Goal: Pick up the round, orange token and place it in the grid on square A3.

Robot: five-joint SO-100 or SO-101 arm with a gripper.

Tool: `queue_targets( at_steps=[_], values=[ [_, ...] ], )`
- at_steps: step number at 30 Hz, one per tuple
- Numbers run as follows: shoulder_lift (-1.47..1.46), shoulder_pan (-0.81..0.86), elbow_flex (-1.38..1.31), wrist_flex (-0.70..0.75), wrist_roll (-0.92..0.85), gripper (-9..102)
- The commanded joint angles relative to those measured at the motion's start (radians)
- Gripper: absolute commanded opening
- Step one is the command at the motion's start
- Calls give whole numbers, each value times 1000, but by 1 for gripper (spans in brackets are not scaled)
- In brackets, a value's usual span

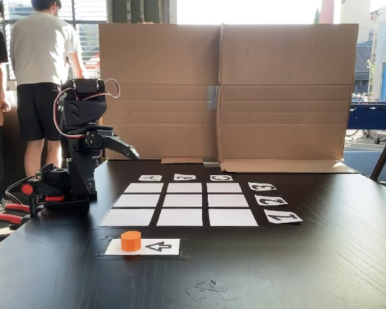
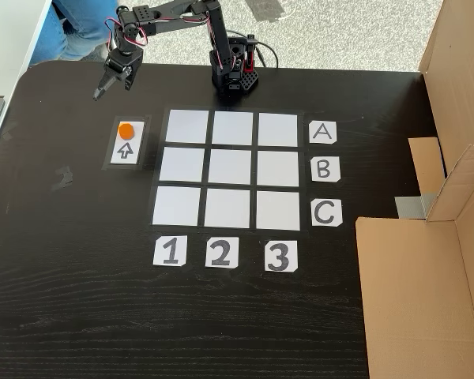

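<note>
The orange token (image 1: 130, 241) (image 2: 126, 130) rests on the end of a white arrow card (image 1: 159, 246) (image 2: 127, 150), outside the grid (image 1: 179, 203) (image 2: 232, 169). Square A3 is the bare far-left cell (image 1: 143, 188) in one fixed view and the top-right cell (image 2: 278, 129) in the other, next to the A card (image 2: 322, 132). My gripper (image 1: 137, 156) (image 2: 98, 94) hangs in the air, open and with nothing in it, well above the table. It is apart from the token, which lies just beyond its tip toward the grid.
The arm's base (image 1: 71, 187) (image 2: 235, 75) stands at the table edge beside the grid. A cardboard wall (image 1: 225, 90) (image 2: 426, 276) closes off the side past the number 3 column. Two people (image 1: 42, 71) stand behind the arm. A small tape scrap (image 1: 206, 288) lies near the front.
</note>
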Motion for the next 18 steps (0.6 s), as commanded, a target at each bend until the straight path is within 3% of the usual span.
queue_targets(
  at_steps=[1, 18],
  values=[
    [-18, -14, 3, -2, -23, 63],
    [-252, -44, -66, -49, -61, 63]
  ],
)
